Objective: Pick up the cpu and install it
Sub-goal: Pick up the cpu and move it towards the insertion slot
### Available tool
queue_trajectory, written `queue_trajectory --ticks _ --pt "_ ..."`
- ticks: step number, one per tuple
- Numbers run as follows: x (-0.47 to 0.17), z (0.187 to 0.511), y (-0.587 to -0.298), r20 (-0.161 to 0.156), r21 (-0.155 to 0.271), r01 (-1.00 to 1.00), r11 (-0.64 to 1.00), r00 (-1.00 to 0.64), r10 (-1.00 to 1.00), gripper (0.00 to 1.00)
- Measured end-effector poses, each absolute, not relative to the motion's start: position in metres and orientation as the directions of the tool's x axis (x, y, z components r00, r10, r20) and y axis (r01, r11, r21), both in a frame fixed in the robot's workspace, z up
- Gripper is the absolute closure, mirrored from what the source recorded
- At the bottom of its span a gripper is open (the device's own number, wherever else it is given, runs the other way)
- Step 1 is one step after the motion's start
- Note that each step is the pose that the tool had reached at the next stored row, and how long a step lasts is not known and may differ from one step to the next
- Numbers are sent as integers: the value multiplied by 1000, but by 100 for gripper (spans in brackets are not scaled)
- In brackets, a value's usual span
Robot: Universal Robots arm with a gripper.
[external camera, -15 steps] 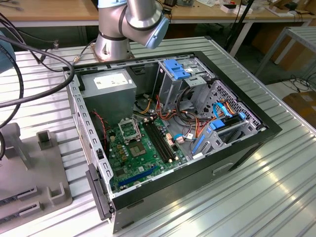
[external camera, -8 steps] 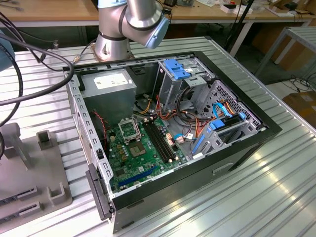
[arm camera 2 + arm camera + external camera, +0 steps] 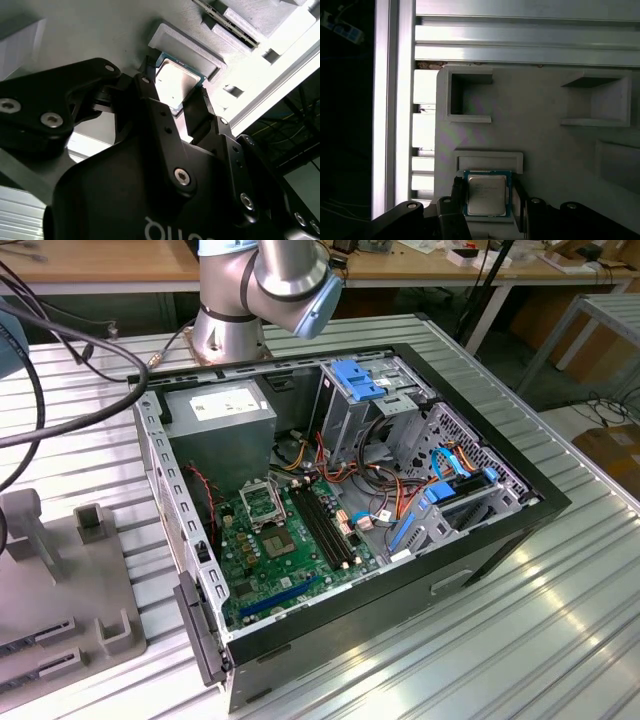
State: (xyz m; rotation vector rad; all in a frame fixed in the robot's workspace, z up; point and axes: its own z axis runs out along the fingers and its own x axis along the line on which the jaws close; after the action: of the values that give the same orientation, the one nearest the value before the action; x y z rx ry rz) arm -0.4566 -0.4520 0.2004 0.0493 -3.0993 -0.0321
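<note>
While pincer (image 3: 486, 185) straddles it, cpu (image 3: 487, 196) sits — beside block (image 3: 490, 161).

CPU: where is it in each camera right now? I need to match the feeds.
First wrist view: the cpu lies flat in the grey fixture, at the gripper.
Second wrist view: the cpu, shiny top up, sits just beyond the gripper, on the same fixture.
Exterior view: likely that grey fixture, at the exterior view's left beside the computer case.
Shared landmark: the raised ledge bordering the cpu in both wrist views.
</note>
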Motion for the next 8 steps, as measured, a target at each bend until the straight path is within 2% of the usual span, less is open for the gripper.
queue_trajectory --ticks 8 --pt "-457 202 -452 42 21 -31 999 -999 -32 53"
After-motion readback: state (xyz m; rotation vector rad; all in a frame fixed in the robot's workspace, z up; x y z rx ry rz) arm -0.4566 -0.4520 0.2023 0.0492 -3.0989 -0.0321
